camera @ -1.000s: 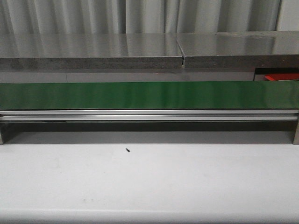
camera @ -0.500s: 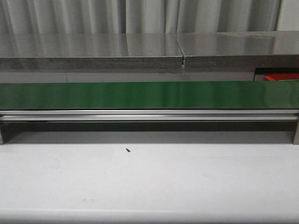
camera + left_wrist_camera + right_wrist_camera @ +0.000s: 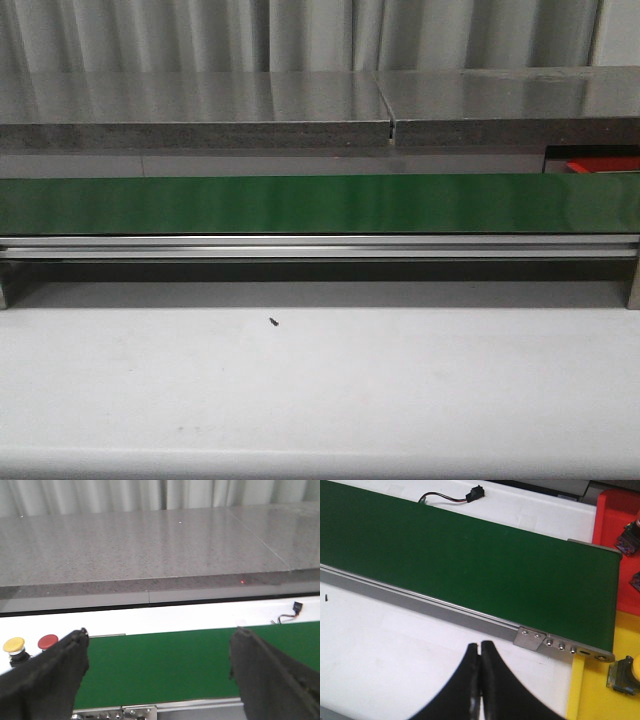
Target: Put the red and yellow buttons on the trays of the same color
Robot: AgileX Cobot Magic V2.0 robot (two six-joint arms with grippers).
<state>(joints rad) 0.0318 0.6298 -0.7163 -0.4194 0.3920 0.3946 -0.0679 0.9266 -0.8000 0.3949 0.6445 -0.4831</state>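
Beside the left end of the green conveyor belt (image 3: 165, 667) stand a yellow button (image 3: 13, 644) and a red button (image 3: 48, 641), seen past the left pincer (image 3: 160, 675) with its fingers wide apart, while the right pincer (image 3: 480, 680), fingers pressed together and empty, hovers over the white tabletop (image 3: 395, 650) near the belt's right end, where a red tray (image 3: 612, 515) and a yellow tray (image 3: 600, 695) holding a yellow button (image 3: 627, 675) lie.

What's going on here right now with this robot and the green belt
Nothing is being handled yet. The green conveyor belt is bare. The left gripper hangs open over it, near a yellow button and a red button. The right gripper is shut and empty, beside the yellow tray and red tray.
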